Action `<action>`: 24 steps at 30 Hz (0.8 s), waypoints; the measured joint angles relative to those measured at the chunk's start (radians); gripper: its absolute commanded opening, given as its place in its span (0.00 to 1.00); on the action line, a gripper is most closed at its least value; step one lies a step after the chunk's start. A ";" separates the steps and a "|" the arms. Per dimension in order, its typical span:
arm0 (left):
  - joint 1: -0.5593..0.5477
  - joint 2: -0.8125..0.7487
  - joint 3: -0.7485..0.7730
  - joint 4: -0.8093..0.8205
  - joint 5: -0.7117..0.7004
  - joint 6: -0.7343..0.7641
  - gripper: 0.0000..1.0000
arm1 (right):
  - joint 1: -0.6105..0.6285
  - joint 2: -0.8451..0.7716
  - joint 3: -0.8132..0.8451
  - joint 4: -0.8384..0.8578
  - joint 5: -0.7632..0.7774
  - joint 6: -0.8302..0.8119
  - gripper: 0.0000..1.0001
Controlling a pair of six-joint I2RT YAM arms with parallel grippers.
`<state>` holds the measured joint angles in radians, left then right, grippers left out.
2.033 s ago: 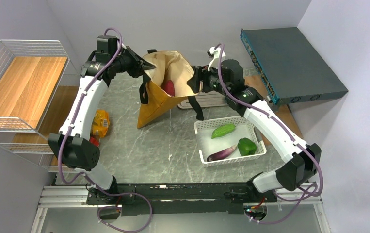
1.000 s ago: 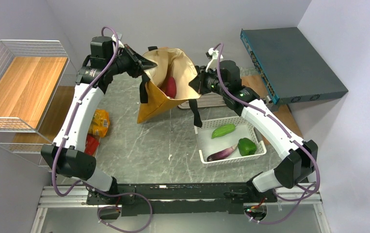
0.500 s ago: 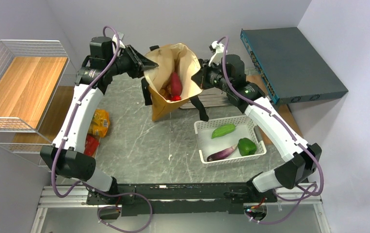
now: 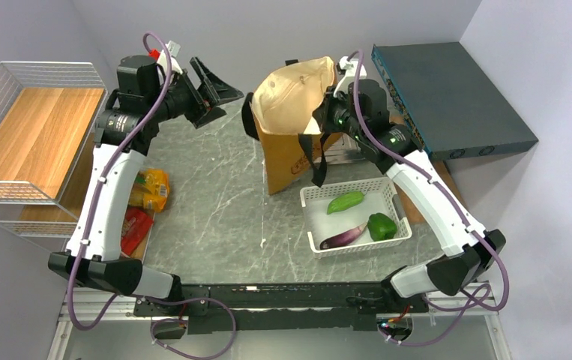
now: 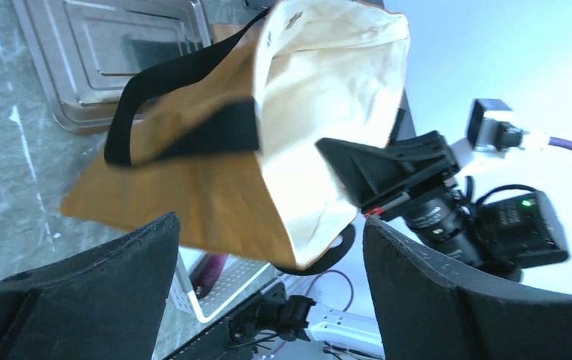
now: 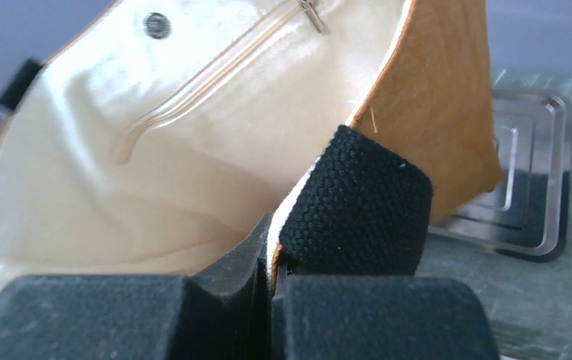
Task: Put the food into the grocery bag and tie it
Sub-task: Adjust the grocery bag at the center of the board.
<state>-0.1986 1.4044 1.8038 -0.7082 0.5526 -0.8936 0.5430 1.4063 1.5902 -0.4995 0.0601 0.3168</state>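
The mustard grocery bag (image 4: 291, 146) hangs off the table by one side, its cream lining (image 4: 294, 94) turned up. My right gripper (image 4: 326, 114) is shut on the bag's rim where a black strap (image 6: 354, 210) is sewn on, as the right wrist view (image 6: 275, 274) shows. My left gripper (image 4: 219, 101) stands wide open to the left of the bag, touching nothing; the left wrist view looks between its fingers (image 5: 80, 300) at the bag (image 5: 215, 172). A yellow snack packet (image 4: 152, 189) and a red one (image 4: 134, 229) lie at the table's left edge. Whatever is inside the bag is hidden.
A white basket (image 4: 314, 196) with green vegetables and an eggplant sits right of the bag's bottom. A metal tray (image 6: 522, 202) lies behind the bag. A wire shelf (image 4: 35, 135) stands at the left, a dark blue box (image 4: 447, 97) at the back right.
My left gripper let go of the bag's rim, opened wide and drew back to the left. The bag swung right and now hangs from the right gripper alone, hiding the items inside.
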 measured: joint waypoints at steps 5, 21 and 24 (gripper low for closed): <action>-0.005 0.000 0.071 -0.088 -0.058 0.077 0.87 | 0.031 0.037 0.142 -0.047 0.068 -0.039 0.00; -0.018 -0.095 -0.005 -0.164 -0.167 0.200 0.67 | 0.179 0.216 0.238 -0.048 0.222 -0.308 0.00; -0.022 -0.099 -0.018 -0.175 -0.176 0.205 0.65 | 0.198 0.257 0.217 -0.041 0.198 -0.318 0.00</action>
<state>-0.2207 1.3056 1.7855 -0.8833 0.3763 -0.6888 0.7406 1.6638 1.8072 -0.5407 0.2581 -0.0013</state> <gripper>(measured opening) 0.664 0.041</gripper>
